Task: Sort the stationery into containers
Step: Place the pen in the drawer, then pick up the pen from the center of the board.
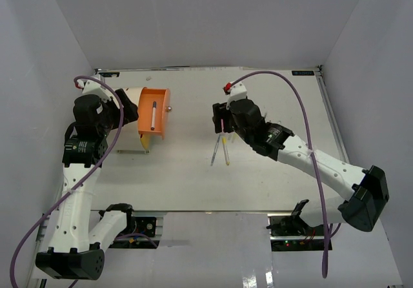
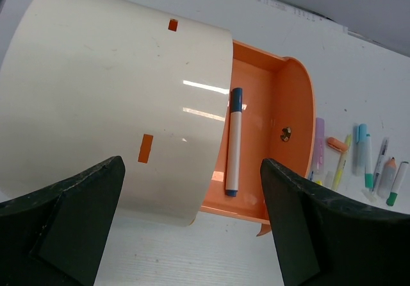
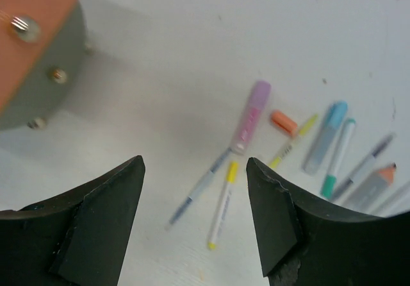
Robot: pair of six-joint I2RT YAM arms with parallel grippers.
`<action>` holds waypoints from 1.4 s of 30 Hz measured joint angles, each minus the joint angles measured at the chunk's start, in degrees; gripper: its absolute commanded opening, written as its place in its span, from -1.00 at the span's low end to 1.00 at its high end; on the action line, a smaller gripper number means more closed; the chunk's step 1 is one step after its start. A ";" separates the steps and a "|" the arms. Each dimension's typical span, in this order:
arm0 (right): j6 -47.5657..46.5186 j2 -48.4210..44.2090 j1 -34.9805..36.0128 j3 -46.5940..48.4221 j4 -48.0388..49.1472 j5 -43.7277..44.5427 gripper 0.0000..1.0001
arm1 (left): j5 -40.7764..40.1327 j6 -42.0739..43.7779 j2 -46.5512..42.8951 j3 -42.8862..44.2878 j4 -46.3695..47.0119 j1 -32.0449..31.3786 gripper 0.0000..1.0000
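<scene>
Left wrist: white marker (image 2: 233, 142), blue caps, in orange drawer (image 2: 257, 93); left fingers (image 2: 70, 222), right fingers (image 3: 96, 222) apart.

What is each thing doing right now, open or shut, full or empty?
Orange plastic drawer: pulled out, one marker inside.
White marker with blue ends: lying in drawer.
Left end effector: open, empty.
Right end effector: open, empty.
Loose pens: lying on white table.

I see a glossy cream plastic drum (image 2: 115, 93), a smooth orange plastic drawer (image 2: 256, 100) with a shiny metal knob (image 2: 286, 133), and a matt white table (image 1: 271, 185).
</scene>
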 measured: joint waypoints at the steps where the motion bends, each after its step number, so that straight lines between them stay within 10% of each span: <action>1: 0.17 -1.16 -0.90 -2.91 -0.72 -0.02 0.42 | 0.20 0.00 0.00 0.00 -0.13 0.00 0.96; 9: 4.66 2.69 -4.02 -15.74 -4.81 -2.38 0.29 | 0.90 0.00 0.00 0.00 -1.27 -0.02 0.96; 42: 11.63 22.75 -5.90 -12.17 -3.23 -6.34 -0.73 | 2.73 -0.35 -0.81 -0.17 -3.19 -0.07 0.96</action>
